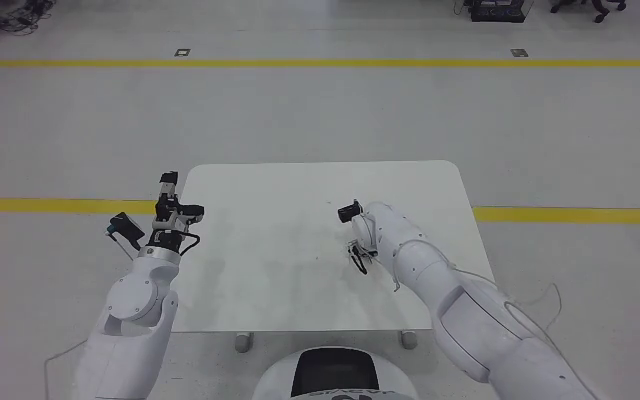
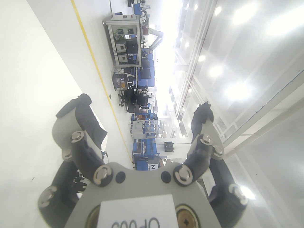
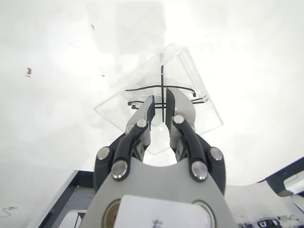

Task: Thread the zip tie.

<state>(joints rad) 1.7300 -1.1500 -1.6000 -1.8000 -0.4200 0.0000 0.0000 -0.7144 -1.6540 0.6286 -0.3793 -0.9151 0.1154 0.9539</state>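
Leftmost, the left gripper sits at the table's left edge, tilted up toward the room, fingers wide apart, with a white printed label on its mount. Right of centre, the right gripper points down, fingers narrowly apart astride one black zip tie, over a clear tray holding other ties
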